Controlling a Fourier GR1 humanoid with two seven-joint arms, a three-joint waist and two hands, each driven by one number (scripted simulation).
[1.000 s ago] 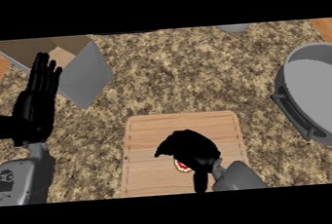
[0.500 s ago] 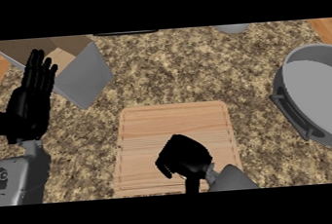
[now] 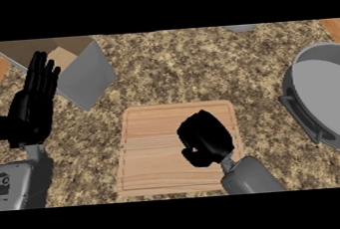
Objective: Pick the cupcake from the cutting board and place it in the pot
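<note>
Two hands were in play, and at the left edge of the frame the left hand (image 3: 34, 103) rested open, fingers straight and pointing up, just as it had a second earlier. Beside it, in the upper left, sat a grey open box (image 3: 78, 68) on the speckled counter (image 3: 184, 65). Moving to the middle, the cutting board (image 3: 157, 152) lay flat, and over its right half the right hand (image 3: 204, 140) was curled tight into a fist. A second ago a red-and-white cupcake peeked out beneath that hand; half a second ago it vanished, and now it was hidden too, so the fingers looked clamped around it, though the cupcake itself could not be seen. That read as the grasp made, with the carry yet to come. Far right, the grey pot (image 3: 327, 100) waited, well apart from the board.
</note>
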